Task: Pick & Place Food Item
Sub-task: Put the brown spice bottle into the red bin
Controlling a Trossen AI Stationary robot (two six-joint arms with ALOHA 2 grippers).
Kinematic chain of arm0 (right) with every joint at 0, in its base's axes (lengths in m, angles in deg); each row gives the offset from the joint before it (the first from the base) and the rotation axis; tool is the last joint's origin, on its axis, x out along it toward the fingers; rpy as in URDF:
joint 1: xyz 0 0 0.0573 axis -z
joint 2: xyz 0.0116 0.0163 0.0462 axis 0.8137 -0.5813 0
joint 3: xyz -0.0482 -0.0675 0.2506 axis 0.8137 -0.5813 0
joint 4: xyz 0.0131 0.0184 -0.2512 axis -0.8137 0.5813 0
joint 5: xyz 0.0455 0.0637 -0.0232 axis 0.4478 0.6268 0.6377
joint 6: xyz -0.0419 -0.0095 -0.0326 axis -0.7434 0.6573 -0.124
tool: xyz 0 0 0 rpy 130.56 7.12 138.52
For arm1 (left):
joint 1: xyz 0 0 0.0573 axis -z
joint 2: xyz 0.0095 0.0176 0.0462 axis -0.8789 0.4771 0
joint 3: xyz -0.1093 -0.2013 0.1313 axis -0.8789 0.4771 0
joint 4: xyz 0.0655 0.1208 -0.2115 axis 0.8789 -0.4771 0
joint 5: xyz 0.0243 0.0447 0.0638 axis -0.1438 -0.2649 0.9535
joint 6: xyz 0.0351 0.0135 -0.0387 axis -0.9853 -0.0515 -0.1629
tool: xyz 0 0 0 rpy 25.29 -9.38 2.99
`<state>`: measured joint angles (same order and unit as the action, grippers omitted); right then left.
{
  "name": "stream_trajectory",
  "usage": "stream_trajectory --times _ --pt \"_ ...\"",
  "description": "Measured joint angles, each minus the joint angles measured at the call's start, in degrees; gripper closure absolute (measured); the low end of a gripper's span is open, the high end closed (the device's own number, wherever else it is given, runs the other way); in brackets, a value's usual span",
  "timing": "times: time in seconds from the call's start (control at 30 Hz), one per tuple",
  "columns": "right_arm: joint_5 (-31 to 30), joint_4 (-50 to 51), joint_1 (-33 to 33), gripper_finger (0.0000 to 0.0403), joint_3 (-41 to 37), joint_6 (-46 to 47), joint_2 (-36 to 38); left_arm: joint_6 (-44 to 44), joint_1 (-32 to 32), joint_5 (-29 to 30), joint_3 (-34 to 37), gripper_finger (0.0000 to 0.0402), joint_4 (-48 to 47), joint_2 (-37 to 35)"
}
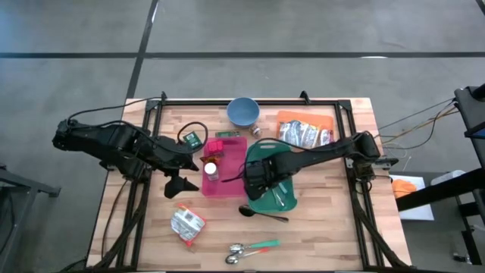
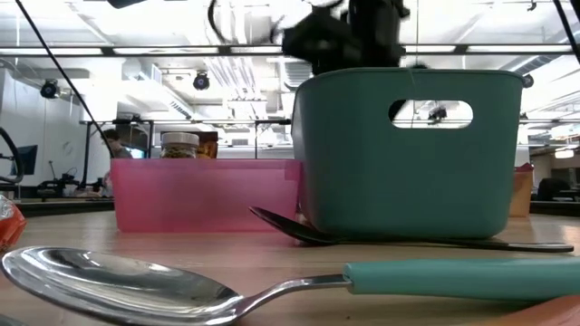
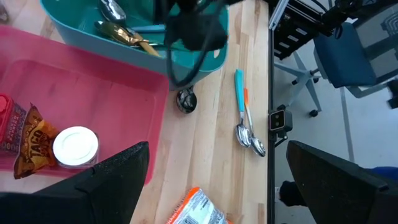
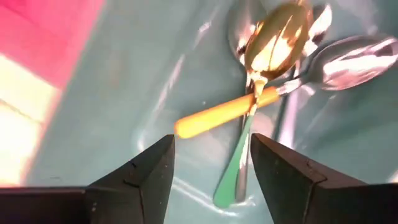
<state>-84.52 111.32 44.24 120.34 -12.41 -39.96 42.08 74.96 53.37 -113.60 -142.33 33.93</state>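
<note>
Right tool (image 4: 211, 177): inside the teal bin (image 1: 261, 155), fingers parted and gripping nothing, hovering just over the cutlery on the bin floor.
Left tool (image 3: 214, 180): spread wide and empty, above the tabletop (image 1: 326, 220) beside the pink bin (image 1: 235, 186).
Spoon (image 4: 249, 87): gold bowl, green handle, lying loose across other spoons in the teal bin.
Handling: likely light, stiff and slick; the handle's middle looks the best hold, since the polished bowl would slip.
Food items: jar (image 3: 74, 146) and snack bag (image 3: 34, 143) sit in the pink bin; a foil packet (image 1: 186, 225) lies on the tabletop.
Right wrist view only: the spoons' crossing.
Low view only: bin walls, a black spoon (image 2: 299, 231) at the teal bin's base; contents hidden.
</note>
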Motion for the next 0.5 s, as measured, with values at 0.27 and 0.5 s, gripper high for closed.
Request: stream_trajectory --times 0.27,0.5 --pt "-10.18 10.64 -3.35 0.0194 12.85 1.75 0.0 -1.04 -0.16 0.02 0.0 0.0021 0.59 0.25" --pt "-14.29 21.78 -5.86 0.0194 20.56 10.9 0.0 -6.26 -2.06 0.0 -0.02 0.0021 0.47 0.9"
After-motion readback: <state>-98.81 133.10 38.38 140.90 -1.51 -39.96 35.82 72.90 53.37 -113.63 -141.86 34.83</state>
